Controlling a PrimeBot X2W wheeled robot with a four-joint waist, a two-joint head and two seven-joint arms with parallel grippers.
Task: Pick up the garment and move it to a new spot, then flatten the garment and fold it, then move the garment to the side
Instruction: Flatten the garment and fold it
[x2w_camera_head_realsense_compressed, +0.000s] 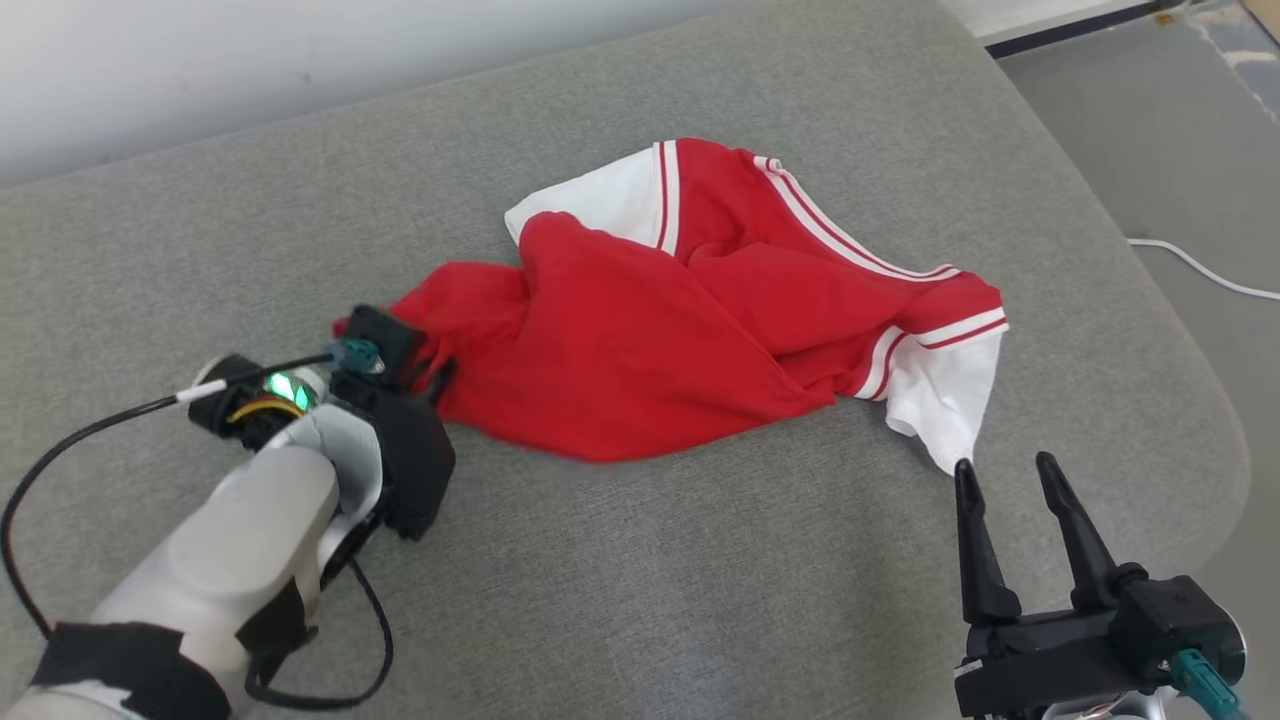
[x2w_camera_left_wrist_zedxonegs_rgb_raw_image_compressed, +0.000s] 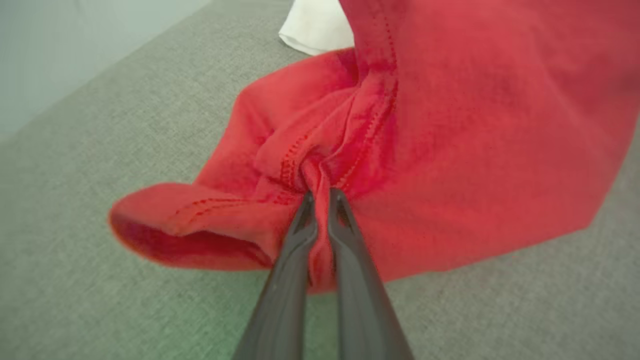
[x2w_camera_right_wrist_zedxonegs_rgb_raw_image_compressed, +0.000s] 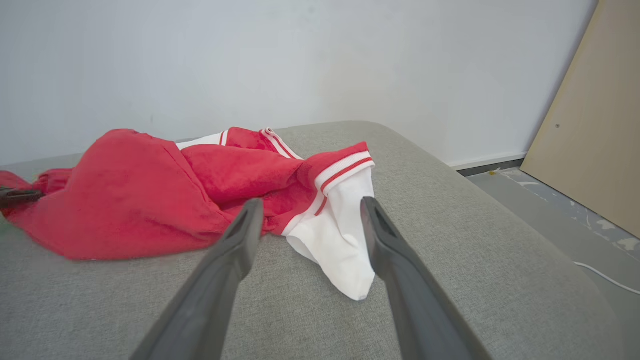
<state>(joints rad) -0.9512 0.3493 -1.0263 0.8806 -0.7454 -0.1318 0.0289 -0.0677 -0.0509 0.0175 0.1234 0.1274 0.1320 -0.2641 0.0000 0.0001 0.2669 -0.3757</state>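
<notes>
The garment (x2w_camera_head_realsense_compressed: 690, 320) is a red shirt with white, red-striped sleeves, lying crumpled on the grey cushioned surface (x2w_camera_head_realsense_compressed: 640, 580). My left gripper (x2w_camera_left_wrist_zedxonegs_rgb_raw_image_compressed: 320, 192) is shut on a bunched red hem of the garment (x2w_camera_left_wrist_zedxonegs_rgb_raw_image_compressed: 425, 125) at its left end. In the head view the left gripper (x2w_camera_head_realsense_compressed: 432, 372) has its fingers hidden in the cloth. My right gripper (x2w_camera_head_realsense_compressed: 1003, 472) stands open just in front of the white sleeve (x2w_camera_head_realsense_compressed: 950, 395), touching nothing. From the right wrist the open right gripper (x2w_camera_right_wrist_zedxonegs_rgb_raw_image_compressed: 310, 210) frames the white sleeve (x2w_camera_right_wrist_zedxonegs_rgb_raw_image_compressed: 340, 235).
The grey surface drops off at the right edge (x2w_camera_head_realsense_compressed: 1180, 330) to a floor with a white cable (x2w_camera_head_realsense_compressed: 1200, 265). A pale wall (x2w_camera_right_wrist_zedxonegs_rgb_raw_image_compressed: 300, 60) runs behind, and a tan board (x2w_camera_right_wrist_zedxonegs_rgb_raw_image_compressed: 595, 125) leans at the right.
</notes>
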